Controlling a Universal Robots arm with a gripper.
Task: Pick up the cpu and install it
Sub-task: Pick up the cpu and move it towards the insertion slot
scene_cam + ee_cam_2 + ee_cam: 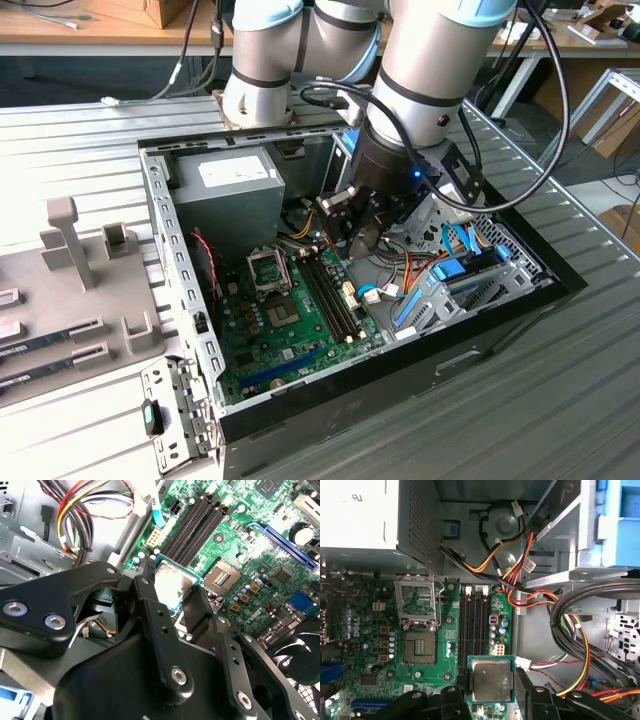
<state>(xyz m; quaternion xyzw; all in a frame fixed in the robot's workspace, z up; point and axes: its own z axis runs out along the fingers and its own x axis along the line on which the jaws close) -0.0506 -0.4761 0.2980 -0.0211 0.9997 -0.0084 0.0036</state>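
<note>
The gripper (492,692) is closed on the cpu (491,677), its black fingers (150,610) pinching two opposite green edges, with the metal top showing in both wrist views. The chip hangs flat above the motherboard (365,630), over one end of the memory slots (475,625) and near the open socket (419,647). It looks light, stiff and smooth-edged, and probably has a delicate underside, so an edge hold suits it.

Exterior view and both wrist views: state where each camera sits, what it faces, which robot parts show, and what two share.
Exterior view: off the arm, looking down into the open case; arm and tool show.
First wrist view: at the wrist, facing the motherboard; tool fingers show.
Second wrist view: at the wrist, facing the motherboard; fingers show.
Shared: both wrist views show the cpu gripped.
</note>
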